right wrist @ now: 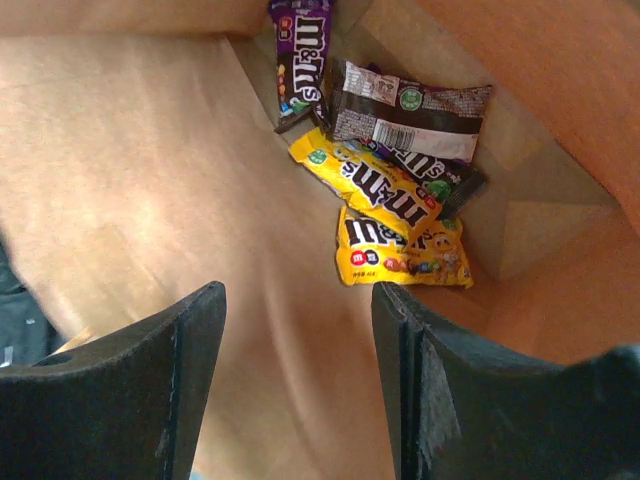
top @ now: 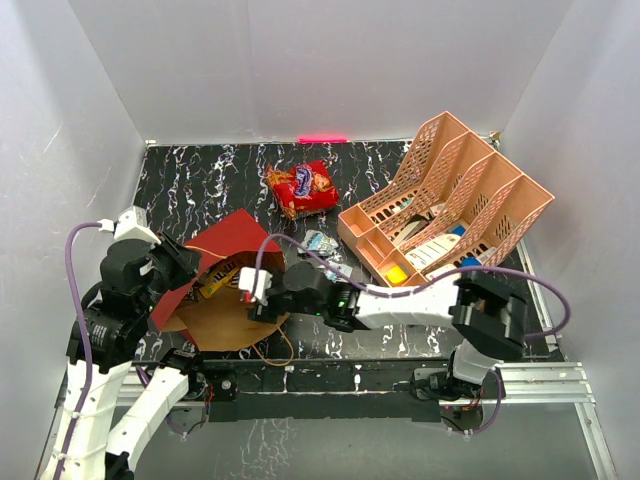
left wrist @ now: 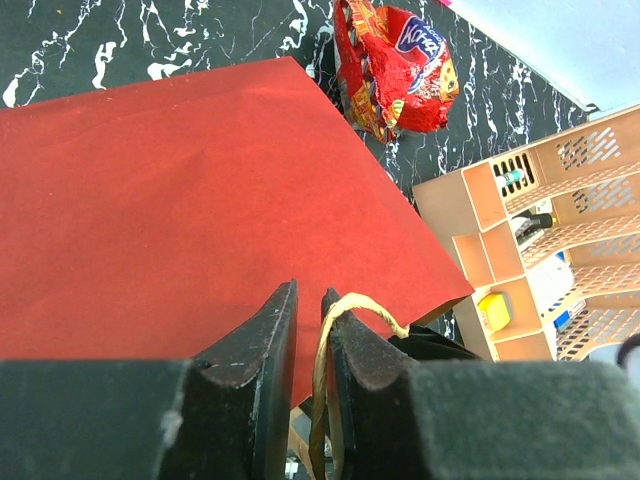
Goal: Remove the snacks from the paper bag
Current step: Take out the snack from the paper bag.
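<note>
The paper bag lies on its side at the left, red outside, its brown mouth facing the near edge. My left gripper is shut on the bag's twine handle; in the left wrist view the looped twine handle runs between the near-closed fingers over the red paper. My right gripper is open and empty inside the bag. Ahead of it lie yellow candy packets, a brown packet and a purple one. The red-orange chip bag lies on the table behind the bag.
A peach lattice organizer with cards and a small yellow block stands at the right. Two small packets lie on the black marbled table between the bag and the organizer. White walls surround the table.
</note>
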You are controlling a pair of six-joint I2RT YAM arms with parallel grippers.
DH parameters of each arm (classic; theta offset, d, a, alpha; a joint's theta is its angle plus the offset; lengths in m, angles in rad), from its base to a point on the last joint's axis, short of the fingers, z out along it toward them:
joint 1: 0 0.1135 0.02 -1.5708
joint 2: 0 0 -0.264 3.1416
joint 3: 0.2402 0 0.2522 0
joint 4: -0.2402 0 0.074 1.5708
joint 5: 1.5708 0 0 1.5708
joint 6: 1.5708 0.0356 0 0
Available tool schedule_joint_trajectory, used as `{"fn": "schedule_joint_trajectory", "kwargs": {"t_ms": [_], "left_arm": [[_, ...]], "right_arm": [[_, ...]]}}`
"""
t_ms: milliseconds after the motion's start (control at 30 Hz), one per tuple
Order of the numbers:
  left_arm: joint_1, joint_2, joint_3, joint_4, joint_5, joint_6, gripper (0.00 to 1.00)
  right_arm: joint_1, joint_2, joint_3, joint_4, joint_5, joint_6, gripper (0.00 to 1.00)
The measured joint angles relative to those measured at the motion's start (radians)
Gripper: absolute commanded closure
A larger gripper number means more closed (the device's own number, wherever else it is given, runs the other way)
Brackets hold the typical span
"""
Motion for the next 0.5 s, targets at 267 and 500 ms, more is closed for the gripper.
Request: {"fn": "schedule_joint_trajectory", "kwargs": {"t_ms": [267, 500], "left_arm": [[0.000, 0.000, 0.001, -0.002, -0.001, 0.007, 0.83], [0.000, 0.000, 0.002, -0.002, -0.002, 0.011, 0.82]], "right_arm": [[0.049, 0.241, 0.174, -0.075, 0.170, -0.190, 0.32], [0.050, 0.396, 0.256, -0.110, 0.329, -0.399, 0.28]]}}
